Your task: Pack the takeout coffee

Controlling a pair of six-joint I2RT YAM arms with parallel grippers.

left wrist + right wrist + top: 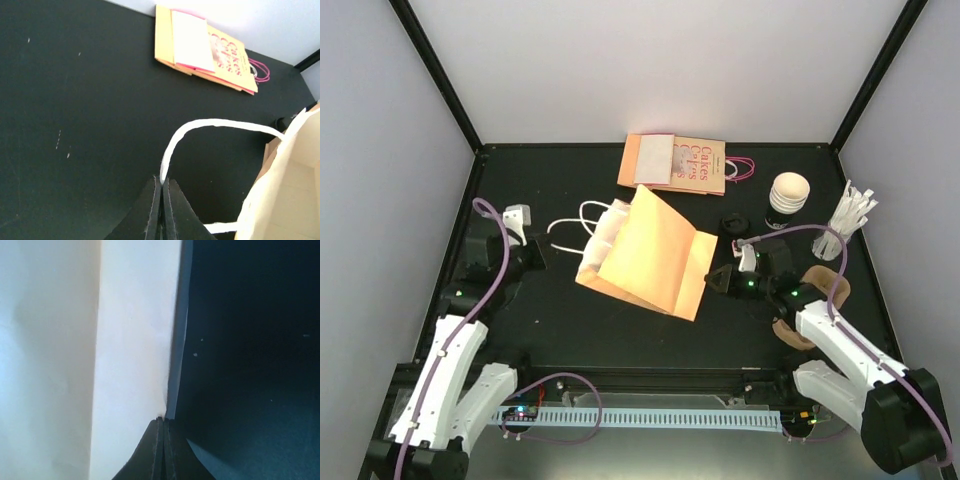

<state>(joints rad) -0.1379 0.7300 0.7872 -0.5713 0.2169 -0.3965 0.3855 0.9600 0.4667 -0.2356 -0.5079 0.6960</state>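
In the middle of the worktop [580, 330] the paper bag [655, 255] is held up between the grippers, white handles pointing left, so I'd say the step in hand is getting it stood up and opened before any coffee goes in. The left gripper [162, 179] is clenched tight on one white handle [210, 124], with no gap showing between the fingers, just the paper cord squeezed in there. The right gripper [163, 419] is closed the same way, pinching the bag's edge at the far end from the handles. To do this well, I'd lift the handle side up and slightly away while the right side keeps the base pinned low. Go slow so the thin handle doesn't tear and the paper doesn't crease shut, and make sure the mouth ends up facing up and properly spread. The cup [788, 193] itself isn't packed yet. It's standing upright near the back right of the worktop, well apart from the bag, with its cream inside showing. What looks like its black lid [732, 221] sits on the worktop between cup and bag, so capping it looks like a job to do too. The straws [850, 213] stand just right of the cup.
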